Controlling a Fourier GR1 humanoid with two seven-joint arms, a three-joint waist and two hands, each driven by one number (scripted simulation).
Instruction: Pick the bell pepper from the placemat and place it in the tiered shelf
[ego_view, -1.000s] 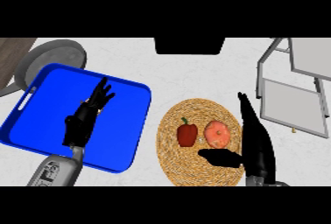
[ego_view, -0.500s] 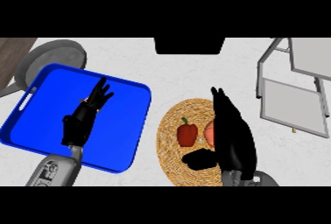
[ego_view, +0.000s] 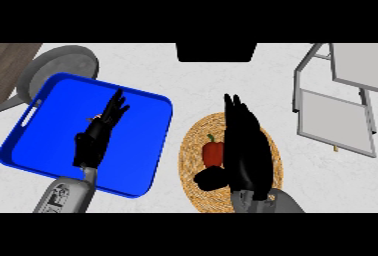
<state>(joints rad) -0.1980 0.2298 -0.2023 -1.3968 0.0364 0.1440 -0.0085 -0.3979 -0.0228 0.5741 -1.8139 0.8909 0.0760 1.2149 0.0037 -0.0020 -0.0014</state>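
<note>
Blue tray (ego_view: 148, 150), left of field: my left hand (ego_view: 90, 144) hangs over it, fingers straight and a little spread, holding nothing. Not needed for this step.

Centre: round woven placemat (ego_view: 193, 145). The bell pepper (ego_view: 213, 154) sits on it, left of the mat's middle, not yet lifted.

Pepper, as seen: red, smooth-looking, taller than wide, short green stem at the top end. Its right flank is hidden by my own hand, so I cannot tell the full outline. Judged rounded and likely to roll if nudged sideways.

My right hand (ego_view: 247, 150) is just beside the pepper on its right, over the mat. Fingers are straight and slightly spread, pointing away from me; the thumb sticks out to the left below the pepper. Nothing is gripped, and I cannot tell whether there is contact.

Step in hand: approach for the grasp. To do it well:
- shift the palm left until the pepper lies between thumb and fingers
- come down before curling
- close across the body, not the stem

Far right: tiered shelf (ego_view: 332, 120), well apart from the mat. Lift clear of the mat before carrying across.
</note>
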